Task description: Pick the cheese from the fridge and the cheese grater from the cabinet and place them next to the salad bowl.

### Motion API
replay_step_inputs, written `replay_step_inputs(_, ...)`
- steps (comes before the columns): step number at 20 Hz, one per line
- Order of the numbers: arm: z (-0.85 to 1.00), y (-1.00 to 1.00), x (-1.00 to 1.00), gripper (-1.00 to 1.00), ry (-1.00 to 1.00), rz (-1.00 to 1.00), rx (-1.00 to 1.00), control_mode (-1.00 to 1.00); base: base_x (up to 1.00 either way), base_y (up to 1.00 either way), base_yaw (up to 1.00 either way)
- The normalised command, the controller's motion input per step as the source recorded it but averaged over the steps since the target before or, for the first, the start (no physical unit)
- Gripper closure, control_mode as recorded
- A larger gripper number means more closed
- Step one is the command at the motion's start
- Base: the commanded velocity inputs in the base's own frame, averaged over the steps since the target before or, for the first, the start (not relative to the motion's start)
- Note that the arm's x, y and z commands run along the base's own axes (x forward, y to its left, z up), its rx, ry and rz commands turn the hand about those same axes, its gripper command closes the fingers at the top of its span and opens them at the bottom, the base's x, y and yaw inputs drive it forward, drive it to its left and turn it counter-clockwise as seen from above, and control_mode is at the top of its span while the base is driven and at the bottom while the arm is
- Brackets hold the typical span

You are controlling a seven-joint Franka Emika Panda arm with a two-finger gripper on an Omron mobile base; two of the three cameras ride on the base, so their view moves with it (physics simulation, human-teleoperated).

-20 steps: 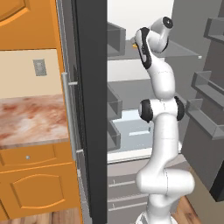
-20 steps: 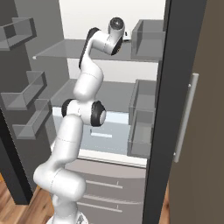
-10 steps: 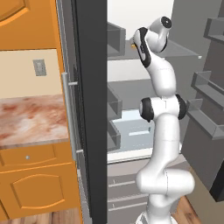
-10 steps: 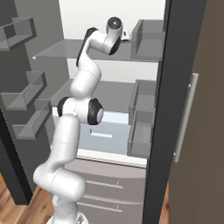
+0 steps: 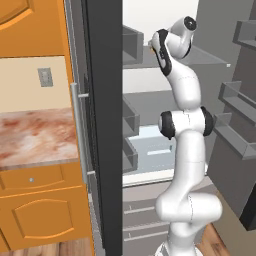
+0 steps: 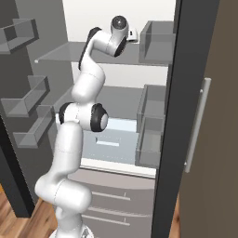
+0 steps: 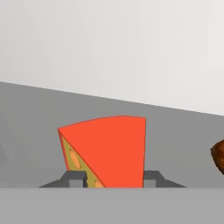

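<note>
In the hand view the cheese (image 7: 109, 151), a wedge with a red-orange rind face and a yellow holed side, stands on the fridge's grey upper shelf (image 7: 35, 131). My gripper (image 7: 114, 178) is shut on it, and a dark fingertip (image 7: 75, 178) presses each side. In the left base view the arm reaches high into the open fridge (image 5: 150, 150), and the gripper (image 5: 152, 46) is at the upper shelf with a speck of orange at its tip. The right base view shows the hand (image 6: 132, 33) over that same shelf (image 6: 69, 53). The grater and salad bowl are out of view.
A dark brown lump (image 7: 218, 156) lies on the shelf just right of the cheese. The dark fridge door edge (image 5: 105, 125) stands left of the arm, with door bins (image 6: 155, 123) to the right. A marbled counter (image 5: 35, 135) and orange drawers (image 5: 40, 210) lie left of the fridge.
The arm's elbow and upper links have shifted slightly. The hand stays at the upper shelf.
</note>
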Motion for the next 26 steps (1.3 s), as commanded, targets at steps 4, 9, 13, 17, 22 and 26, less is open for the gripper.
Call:
replay_step_inputs(4,0.36,0.00,-0.37,1.00,0.12,0.00,0.00,-1.00,0.00,0.00,0.00)
replay_step_inputs(9,-0.04,0.03,-0.84,1.00,0.01,0.00,0.00,-1.00,0.00,0.00,0.00)
replay_step_inputs(13,-0.51,0.22,-0.98,1.00,-0.12,0.00,-0.02,-1.00,0.00,0.00,0.00)
replay_step_inputs(17,-0.96,0.66,-1.00,1.00,-0.46,0.01,-0.15,-1.00,0.00,0.00,0.00)
replay_step_inputs(22,-1.00,0.51,-1.00,1.00,-0.51,0.01,-0.07,-1.00,0.00,0.00,0.00)
replay_step_inputs(26,-1.00,0.37,-1.00,1.00,-0.49,0.00,-0.02,-1.00,0.00,0.00,0.00)
